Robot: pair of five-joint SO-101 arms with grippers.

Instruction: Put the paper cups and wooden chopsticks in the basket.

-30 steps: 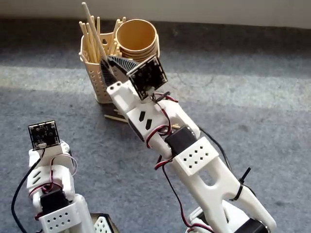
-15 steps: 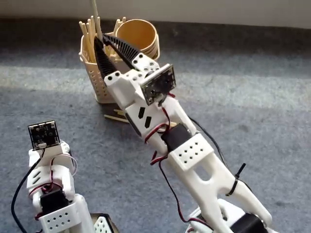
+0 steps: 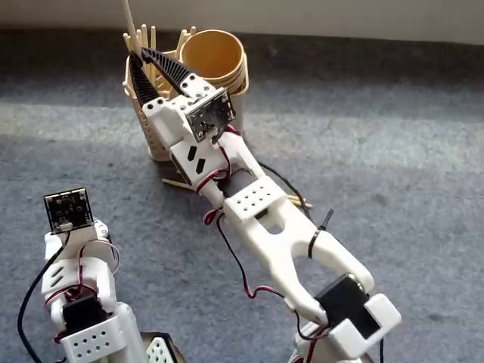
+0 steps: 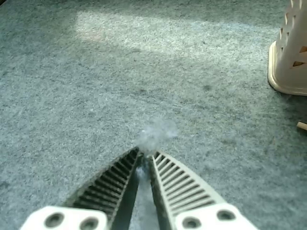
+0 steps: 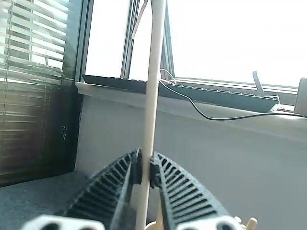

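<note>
Swinging leftward since a moment ago, the right arm now stretches further out, and its right gripper (image 3: 138, 56) (image 5: 146, 160) sits over the left part of the basket (image 3: 155, 144) (image 4: 288, 57) rather than over its middle. We see the dark jaws pinching one wooden chopstick (image 3: 130, 19) (image 5: 156, 72), which stands nearly upright, its upper end rising past the top of the high view and its lower end running down between the jaws towards the basket. The left arm has not shifted.

We find the paper cups (image 3: 212, 57) stacked inside the basket on its right side, the top one open upward. Other chopsticks (image 3: 153, 38) stand in the basket's left half, beside the cups, their tips poking above the rim. More loose chopsticks lie flat on the grey carpet (image 3: 378, 151) at the foot of the basket, partly under the right arm.

At the near left of the carpet, the left gripper (image 4: 144, 155) points down at bare carpet, its jaws pressed together with nothing between them, well apart from the basket.
</note>
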